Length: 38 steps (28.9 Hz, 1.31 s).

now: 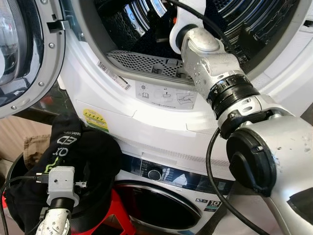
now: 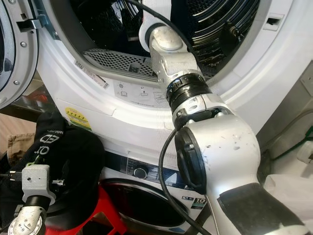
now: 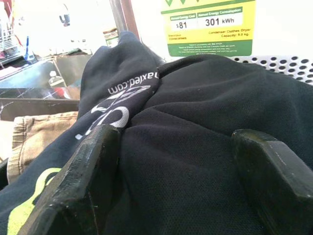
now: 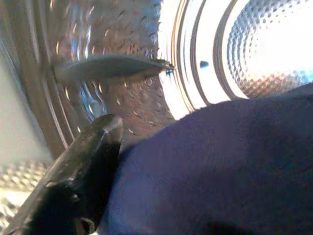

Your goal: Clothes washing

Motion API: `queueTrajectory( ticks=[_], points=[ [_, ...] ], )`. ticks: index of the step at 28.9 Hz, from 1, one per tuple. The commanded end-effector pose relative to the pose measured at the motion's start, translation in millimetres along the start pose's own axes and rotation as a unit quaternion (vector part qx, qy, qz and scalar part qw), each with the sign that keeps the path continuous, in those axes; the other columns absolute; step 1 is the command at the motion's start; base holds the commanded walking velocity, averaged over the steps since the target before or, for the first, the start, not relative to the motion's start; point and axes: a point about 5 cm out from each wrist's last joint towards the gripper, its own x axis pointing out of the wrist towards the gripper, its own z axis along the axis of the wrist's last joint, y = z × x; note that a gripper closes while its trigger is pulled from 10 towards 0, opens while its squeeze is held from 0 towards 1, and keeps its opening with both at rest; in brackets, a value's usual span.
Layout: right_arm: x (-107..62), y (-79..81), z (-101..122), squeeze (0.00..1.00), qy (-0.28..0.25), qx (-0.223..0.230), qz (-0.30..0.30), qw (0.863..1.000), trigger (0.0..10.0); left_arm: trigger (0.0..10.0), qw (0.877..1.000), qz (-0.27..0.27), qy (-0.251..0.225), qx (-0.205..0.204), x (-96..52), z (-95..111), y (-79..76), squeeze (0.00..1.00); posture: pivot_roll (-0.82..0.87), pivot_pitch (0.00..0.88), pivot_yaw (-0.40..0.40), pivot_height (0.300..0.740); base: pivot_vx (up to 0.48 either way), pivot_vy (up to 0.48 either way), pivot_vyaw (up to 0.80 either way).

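Here the right gripper (image 4: 146, 161), deep in the upper drum (image 1: 146, 24), is clamped on a blue cloth (image 4: 220, 171). The left gripper (image 3: 171, 176) has its fingers spread over black clothes (image 1: 78, 152) below. Best release the cloth well inside, clear of the door rim.

1. two black fingers (image 3: 83, 186) of the left gripper (image 3: 176, 196) rise from the bottom of the frame, spread apart, a dark garment (image 3: 205, 147) between them.
2. the garment bears white lettering (image 3: 133, 82) and a white logo at centre left, plus a yellow-green mark at lower left.
3. tan cloth (image 3: 36, 134) lies at the left edge, beside the garment.
4. a yellow and green energy label (image 3: 210, 27) sits at upper right, reading 301 kwh.
5. a perforated white panel (image 3: 288, 66) shows at the right edge, below the label.
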Motion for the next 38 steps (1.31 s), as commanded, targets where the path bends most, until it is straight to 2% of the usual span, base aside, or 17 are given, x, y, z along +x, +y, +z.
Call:
queueTrajectory(
  ticks=[1,8,9,13,16,17,18,19,20,21,23,24,25,29,31,36,38],
  points=[
    [0.4,5.8,9,1.0,-0.024,-0.153,0.01,0.988,10.0,10.0,1.0,0.001,-0.001,-0.001,-1.9,2,1.4,0.0,0.06,0.052,-0.03,0.74,0.0,0.0,0.0],
    [1.0,12.4,21,1.0,-0.029,-0.174,0.026,0.984,10.0,10.0,1.0,0.0,-0.001,-0.004,-2.7,2,-1.3,0.0,0.07,0.048,-0.041,0.74,0.0,0.0,0.0],
    [1.0,12.4,26,0.0,-0.034,-0.2,0.023,0.979,10.0,10.0,1.0,0.001,-0.001,-0.005,-2.9,2,-2.0,0.0,0.07,0.044,-0.046,0.74,0.0,0.0,0.0],
    [0.8,11.5,34,0.0,-0.044,-0.258,0.016,0.965,10.0,10.0,1.0,0.001,-0.001,-0.008,-3.2,2,-3.8,0.0,0.08,0.035,-0.053,0.74,0.0,0.0,0.0],
    [0.7,7.5,35,0.0,-0.041,-0.229,0.006,0.973,10.0,10.0,1.0,0.0,-0.002,-0.012,-2.4,3,-5.4,0.0,0.08,0.028,-0.057,0.74,0.0,0.0,0.0],
    [0.8,6.8,34,0.0,-0.035,-0.177,0.008,0.983,10.0,10.0,1.0,0.0,-0.002,-0.012,-2.2,3,-5.7,0.0,0.08,0.029,-0.056,0.74,0.0,0.0,0.0],
    [1.0,3.7,28,0.0,-0.017,-0.022,0.012,1.0,10.0,10.0,1.0,-0.003,-0.001,-0.014,-2.2,2,-7.4,0.0,0.08,0.025,-0.059,0.74,0.0,0.0,0.0],
    [1.0,3.7,28,0.0,-0.017,-0.022,0.012,1.0,10.0,10.0,1.0,-0.003,-0.001,-0.014,-2.2,2,-7.4,0.0,0.08,0.025,-0.059,0.74,0.0,0.0,0.0],
    [0.8,1.4,21,0.0,-0.001,0.087,0.015,0.996,10.0,10.0,1.0,-0.006,0.0,-0.017,-2.1,2,-9.3,0.0,0.08,0.018,-0.063,0.74,0.0,0.0,0.0],
    [0.7,-0.3,18,0.0,0.006,0.119,0.013,0.993,10.0,10.0,1.0,-0.008,0.001,-0.018,-2.2,2,-10.2,0.0,0.08,0.015,-0.064,0.74,0.0,0.0,0.0],
    [0.2,-5.6,13,0.0,0.017,0.216,-0.006,0.976,10.0,10.0,1.0,-0.01,0.001,-0.021,-2.6,2,-11.7,0.0,0.08,0.012,-0.064,0.74,0.0,0.0,0.0],
    [-0.5,-8.1,6,0.0,0.038,0.383,-0.022,0.923,10.0,10.0,1.0,-0.012,0.002,-0.023,-3.0,1,-13.6,0.0,0.08,0.005,-0.067,0.74,0.0,0.0,0.0],
    [-0.5,-8.1,6,0.0,0.038,0.383,-0.022,0.923,10.0,10.0,1.0,-0.012,0.002,-0.023,-3.0,1,-13.6,0.0,0.08,0.005,-0.067,0.74,0.0,0.0,0.0],
    [-0.3,-1.0,2,0.0,0.058,0.435,-0.018,0.899,10.0,10.0,1.0,-0.015,0.002,-0.026,-2.5,1,-16.4,0.0,0.08,0.002,-0.065,0.74,0.0,0.0,0.0],
    [0.0,1.8,5,0.0,0.054,0.427,-0.008,0.903,10.0,10.0,1.0,-0.015,0.002,-0.026,-1.9,2,-16.6,0.0,0.07,0.005,-0.063,0.74,0.0,0.0,0.0],
    [0.5,3.4,8,0.0,0.049,0.332,-0.008,0.942,10.0,10.0,0.999,-0.017,0.002,-0.03,-1.8,2,-18.7,0.0,0.07,0.018,-0.066,0.74,0.0,0.0,0.0],
    [0.5,3.1,8,0.0,0.05,0.332,-0.009,0.942,10.0,10.0,0.999,-0.018,0.002,-0.032,-2.4,2,-20.5,0.0,0.07,0.025,-0.068,0.74,0.0,0.0,0.0]
  ],
)
